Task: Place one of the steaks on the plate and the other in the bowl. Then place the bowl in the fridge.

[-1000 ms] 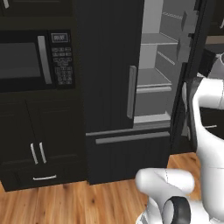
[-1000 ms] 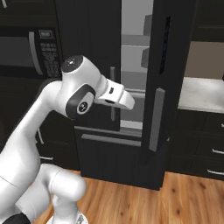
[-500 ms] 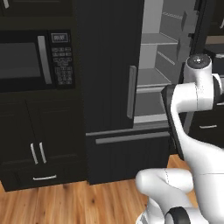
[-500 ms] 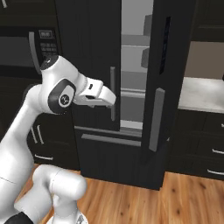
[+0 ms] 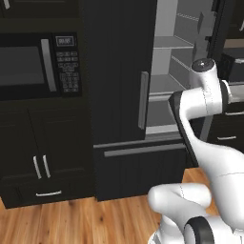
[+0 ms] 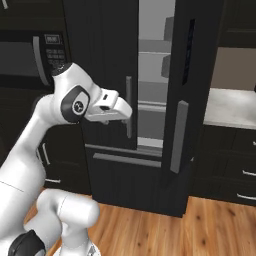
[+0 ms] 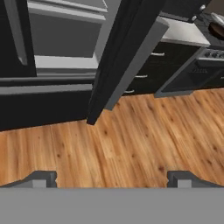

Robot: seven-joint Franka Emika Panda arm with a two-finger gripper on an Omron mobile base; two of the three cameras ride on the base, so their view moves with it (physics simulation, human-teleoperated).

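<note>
Tall black double-door fridge (image 5: 119, 71) straight ahead, right door (image 6: 187, 90) swung open onto light grey shelves (image 5: 169, 86). Tool (image 7: 111, 177) spread wide, gripping nothing, aimed at wooden floor (image 7: 131, 140) below that door.

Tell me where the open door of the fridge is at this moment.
In the right base view the open door of the fridge stands right of the gripper, swung out before the counter.

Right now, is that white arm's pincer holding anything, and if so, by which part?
Nothing is held. The pincer stands open, its fingertips wide apart over bare wooden floor, beside the fridge's open door.
</note>
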